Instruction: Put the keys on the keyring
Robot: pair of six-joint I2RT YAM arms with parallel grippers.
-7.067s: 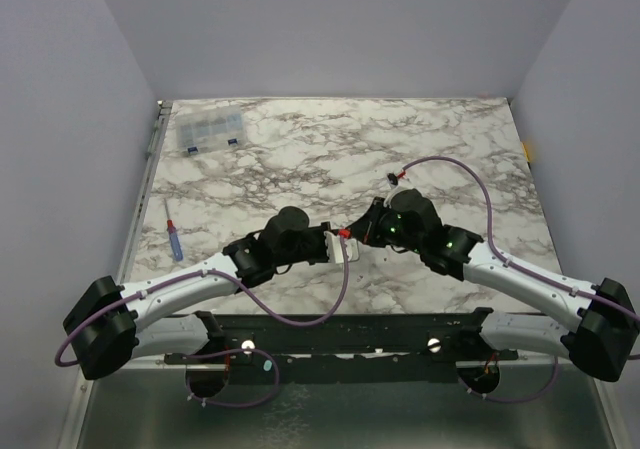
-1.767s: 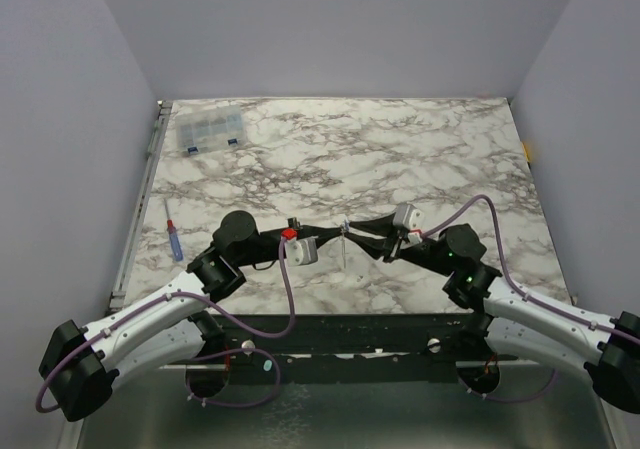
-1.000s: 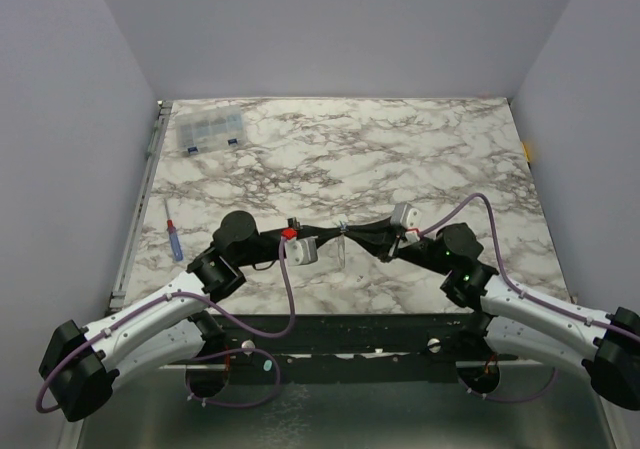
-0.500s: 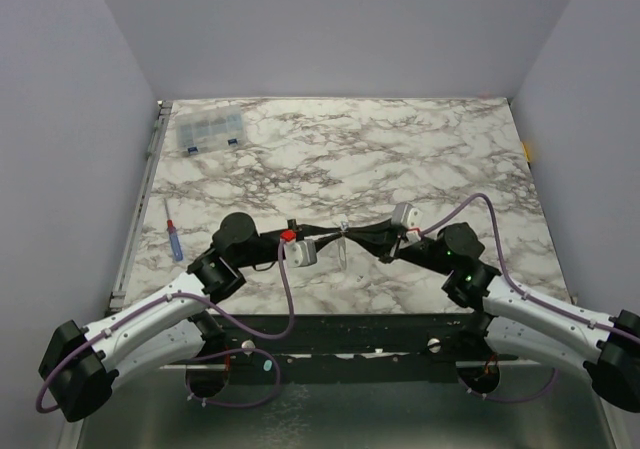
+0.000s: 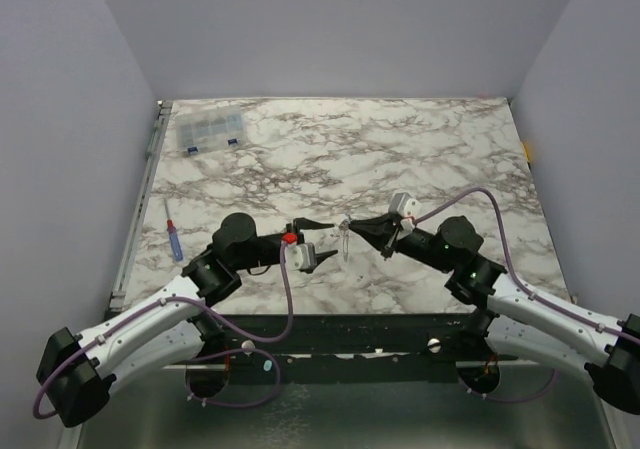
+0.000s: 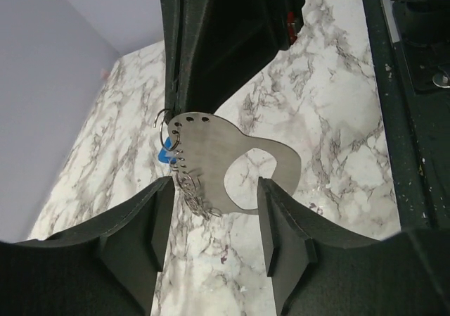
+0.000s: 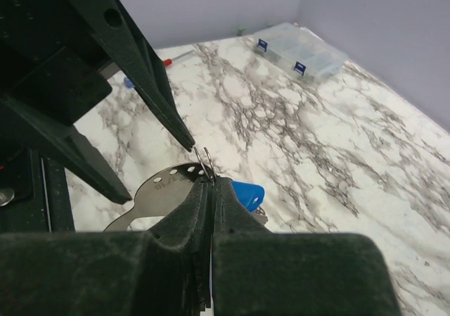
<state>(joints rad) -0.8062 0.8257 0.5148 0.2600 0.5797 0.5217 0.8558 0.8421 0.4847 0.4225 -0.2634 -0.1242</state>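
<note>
My right gripper is shut on the keyring, a thin silvery loop sticking out past its tips, held above the marble table. A blue tag hangs beside it. A flat silver key, with a row of small holes and a large cutout, appears to hang from the keyring along with a short chain. My left gripper stands open just in front of it, one finger on each side of the key, not touching it. In the top view both grippers, left and right, meet mid-table.
A clear compartment box sits at the far left corner. A blue-handled screwdriver lies near the left edge. The black mounting rail runs along the near edge.
My left gripper has gone from shut to open, letting go of the key, which now hangs under the right gripper. The right gripper stayed shut, moved up and turned.
</note>
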